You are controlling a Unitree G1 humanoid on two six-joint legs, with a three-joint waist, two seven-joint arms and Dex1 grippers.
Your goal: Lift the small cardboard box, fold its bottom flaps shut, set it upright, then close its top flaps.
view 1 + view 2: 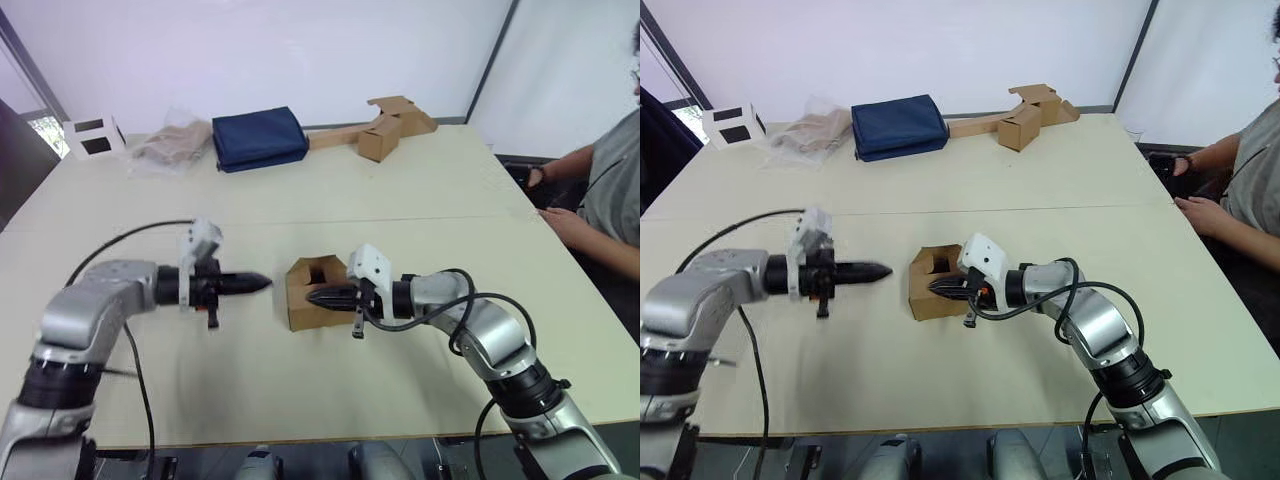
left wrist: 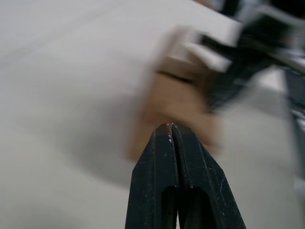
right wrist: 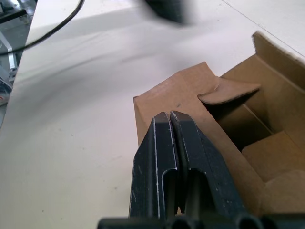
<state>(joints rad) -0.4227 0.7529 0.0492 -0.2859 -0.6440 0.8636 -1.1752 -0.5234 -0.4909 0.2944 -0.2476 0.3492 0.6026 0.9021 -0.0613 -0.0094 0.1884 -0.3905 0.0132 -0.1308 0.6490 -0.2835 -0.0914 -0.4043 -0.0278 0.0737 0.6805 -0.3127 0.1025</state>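
Observation:
The small cardboard box [image 1: 300, 310] sits on the table near the middle, its open end facing up. One brown flap [image 3: 228, 90] bends down into the opening. The end resting on the table is hidden. My right gripper [image 1: 314, 297] is shut and lies across the box's near wall [image 3: 190, 90], its tips over the edge. My left gripper [image 1: 264, 283] is also shut and points at the box [image 2: 176, 100] from the left, a short gap away, holding nothing.
At the table's far edge lie a white cube [image 1: 94, 136], a clear bag of brown stuff [image 1: 172, 145], a navy pouch [image 1: 258, 138] and a cardboard box joined to a long strip [image 1: 385, 130]. A person [image 1: 600, 190] sits at the right side.

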